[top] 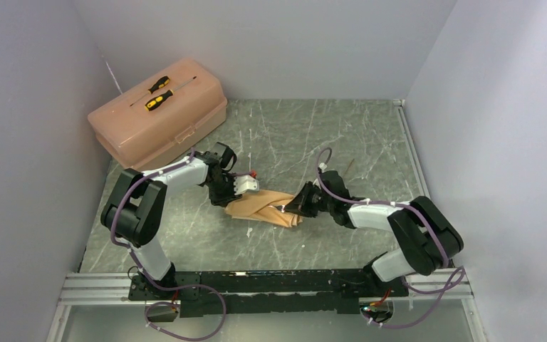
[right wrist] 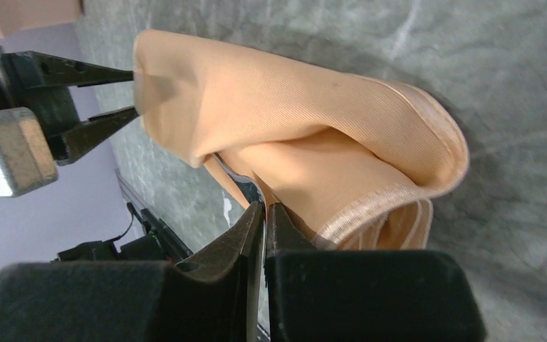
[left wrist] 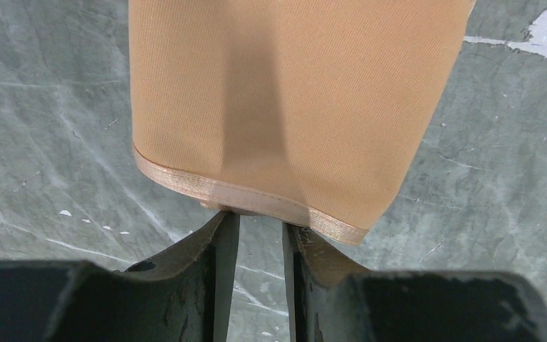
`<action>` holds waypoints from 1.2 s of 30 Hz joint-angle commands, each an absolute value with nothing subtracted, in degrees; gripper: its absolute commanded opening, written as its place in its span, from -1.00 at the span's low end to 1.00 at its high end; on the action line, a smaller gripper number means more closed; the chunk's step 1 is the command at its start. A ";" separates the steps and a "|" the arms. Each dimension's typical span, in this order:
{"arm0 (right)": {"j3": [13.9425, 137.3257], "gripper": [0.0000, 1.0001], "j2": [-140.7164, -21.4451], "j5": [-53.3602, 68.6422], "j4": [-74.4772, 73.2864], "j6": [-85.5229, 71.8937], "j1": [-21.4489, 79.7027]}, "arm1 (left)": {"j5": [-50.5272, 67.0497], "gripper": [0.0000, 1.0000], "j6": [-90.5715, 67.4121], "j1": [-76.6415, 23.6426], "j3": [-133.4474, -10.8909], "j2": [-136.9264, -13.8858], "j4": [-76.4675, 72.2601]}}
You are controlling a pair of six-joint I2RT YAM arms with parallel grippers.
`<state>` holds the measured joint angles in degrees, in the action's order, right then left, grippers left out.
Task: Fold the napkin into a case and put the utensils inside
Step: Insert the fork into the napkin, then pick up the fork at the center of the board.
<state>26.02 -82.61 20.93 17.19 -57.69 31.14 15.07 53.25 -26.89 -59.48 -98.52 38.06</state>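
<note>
The peach-tan napkin (top: 263,209) lies folded into a small oblong packet in the middle of the table. In the left wrist view the napkin (left wrist: 278,92) fills the top, its stitched hem resting across my fingertips. My left gripper (left wrist: 260,221) (top: 248,195) is open, bare table showing in the gap. In the right wrist view the napkin (right wrist: 292,107) bulges open in layers. A thin dark shiny utensil (right wrist: 231,173) runs from the jaws into the fold. My right gripper (right wrist: 263,206) (top: 298,208) is closed to a hair's gap on it. The left gripper (right wrist: 135,90) touches the far end.
A pink plastic toolbox (top: 158,114) stands at the back left with two yellow-and-black screwdrivers (top: 158,92) on its lid. A thin brownish sliver (top: 350,167) lies on the table behind the right arm, too small to identify. Grey walls enclose the table.
</note>
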 commanded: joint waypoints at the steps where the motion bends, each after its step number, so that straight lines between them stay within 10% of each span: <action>1: 28.62 -0.80 -84.56 22.72 26.80 -58.08 31.40 | 17.12 -0.33 52.59 -27.75 -58.80 -102.03 38.66; 5: 32.50 -0.62 -84.05 19.99 17.34 -54.54 31.84 | 17.31 -0.33 52.27 -27.69 -59.10 -102.21 39.15; 16: 39.81 0.97 -77.67 10.47 -5.96 -43.03 31.42 | 16.85 0.04 50.75 -27.51 -62.44 -101.83 45.56; 23: 49.40 1.00 -70.56 -7.18 -27.20 -38.62 31.06 | 18.55 0.25 48.25 -25.13 -68.02 -100.73 53.83; 26: 51.25 1.00 -69.80 -16.97 -32.90 -39.47 30.41 | 18.83 0.85 48.25 -23.96 -70.55 -100.22 57.37; 36: 47.74 0.79 -79.57 -27.47 -28.19 -36.52 24.62 | 17.71 0.89 44.95 -19.93 -81.41 -99.81 66.39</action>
